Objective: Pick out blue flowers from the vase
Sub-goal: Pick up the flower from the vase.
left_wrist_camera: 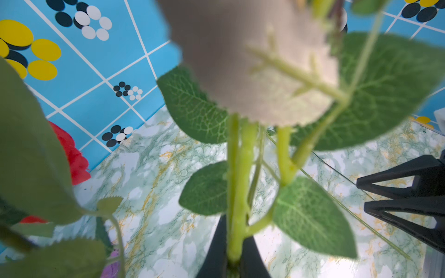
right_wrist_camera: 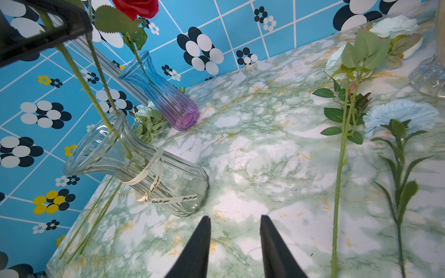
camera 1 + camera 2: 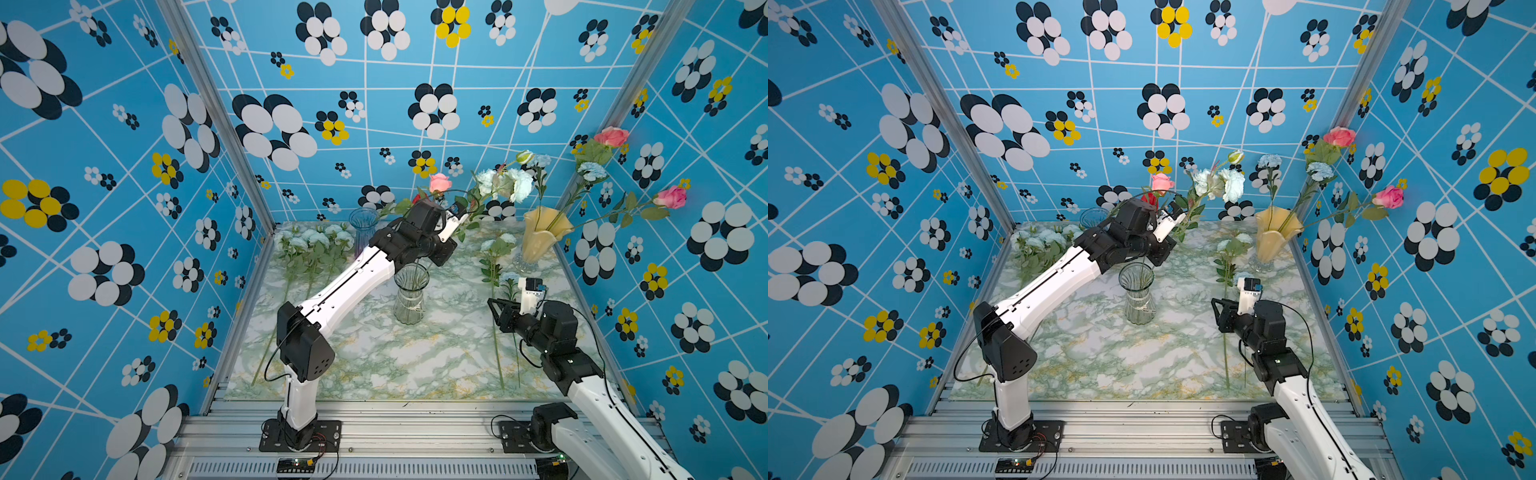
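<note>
- The marble table (image 3: pixel 415 365) fills the booth floor in both top views. The wrist views catch only patches of it.
- The left arm (image 3: pixel 345 282) reaches over the middle of the table. The top views hide its jaw tips behind the wrist (only the left wrist view looks along them).
- The yellow vase (image 3: pixel 544 232) stands at the far right corner, holding pink roses (image 3: pixel 611 136) and blue carnations (image 3: pixel 592 170). The right wrist view shows just its glass foot.
- The clear vase (image 3: pixel 410 295) stands mid-table beneath the left arm. The right wrist view shows thin green stems running down into its mouth, and a ribbon round its neck.
- The blue-purple vase (image 3: pixel 363 226) stands at the back, beside laid-out blue flowers (image 3: pixel 316 241) at the far left. Its red rose (image 2: pixel 134 7) is plain in the right wrist view but mostly hidden behind the arm from above.
- The held blue flower (image 3: pixel 505 185) has its pale blooms high above the table. In the left wrist view the left gripper (image 1: pixel 234 231) is pinched tight on its green stem.
- The right gripper (image 2: pixel 234 237) hovers low over bare marble, jaws spread with nothing between them, near a blue carnation on the table (image 2: pixel 399 115).
</note>
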`<state>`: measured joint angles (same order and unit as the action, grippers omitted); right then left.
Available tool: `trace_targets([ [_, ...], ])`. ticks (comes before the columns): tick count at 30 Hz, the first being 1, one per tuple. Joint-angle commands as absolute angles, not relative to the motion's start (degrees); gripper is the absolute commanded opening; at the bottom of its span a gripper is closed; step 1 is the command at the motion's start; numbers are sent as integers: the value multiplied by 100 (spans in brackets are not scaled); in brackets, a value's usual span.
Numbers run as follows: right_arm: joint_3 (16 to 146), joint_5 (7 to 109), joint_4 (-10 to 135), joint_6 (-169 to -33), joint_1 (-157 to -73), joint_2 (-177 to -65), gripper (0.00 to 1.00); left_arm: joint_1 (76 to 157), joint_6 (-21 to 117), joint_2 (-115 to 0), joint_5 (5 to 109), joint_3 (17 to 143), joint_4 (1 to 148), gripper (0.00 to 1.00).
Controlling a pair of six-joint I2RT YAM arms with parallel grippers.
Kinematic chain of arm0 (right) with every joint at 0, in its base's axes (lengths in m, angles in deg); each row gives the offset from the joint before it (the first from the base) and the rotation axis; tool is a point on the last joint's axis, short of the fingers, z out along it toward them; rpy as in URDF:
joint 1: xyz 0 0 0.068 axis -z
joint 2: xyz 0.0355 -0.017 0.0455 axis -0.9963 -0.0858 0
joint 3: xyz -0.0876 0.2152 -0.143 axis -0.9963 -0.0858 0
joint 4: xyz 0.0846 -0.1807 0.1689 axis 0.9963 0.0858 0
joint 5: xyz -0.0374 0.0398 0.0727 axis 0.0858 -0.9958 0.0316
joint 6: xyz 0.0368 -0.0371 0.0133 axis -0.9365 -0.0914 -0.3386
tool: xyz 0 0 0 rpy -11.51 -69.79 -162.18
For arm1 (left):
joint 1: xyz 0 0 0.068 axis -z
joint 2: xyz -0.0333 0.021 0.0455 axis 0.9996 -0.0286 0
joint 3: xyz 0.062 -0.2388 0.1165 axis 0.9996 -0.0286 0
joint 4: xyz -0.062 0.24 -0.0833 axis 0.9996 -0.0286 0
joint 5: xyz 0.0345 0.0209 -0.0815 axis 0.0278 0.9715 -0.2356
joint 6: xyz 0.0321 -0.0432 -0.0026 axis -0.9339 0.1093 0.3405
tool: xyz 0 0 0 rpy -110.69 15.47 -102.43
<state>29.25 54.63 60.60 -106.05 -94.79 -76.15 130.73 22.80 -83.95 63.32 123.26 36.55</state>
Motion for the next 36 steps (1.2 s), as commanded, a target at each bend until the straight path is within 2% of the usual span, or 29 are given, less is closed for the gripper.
trace_targets([
  [1,2852,5387,5993,-10683,-9499,-7569,37,13037,2150,-8017,6484,12320,3738,1],
  [6,2897,5402,6006,-10694,-9499,-7586,36,13032,2176,-7770,6646,12212,3780,0],
  [12,3377,5688,6754,-10381,-9500,-7543,35,13018,2338,-7322,7042,11673,4299,0],
  [23,3628,5515,7450,-10349,-9501,-7077,42,13028,2677,-7243,7324,12195,4046,0],
  [36,3722,4945,7061,-10659,-9501,-7500,51,13008,2716,-6761,7027,12303,4075,0],
])
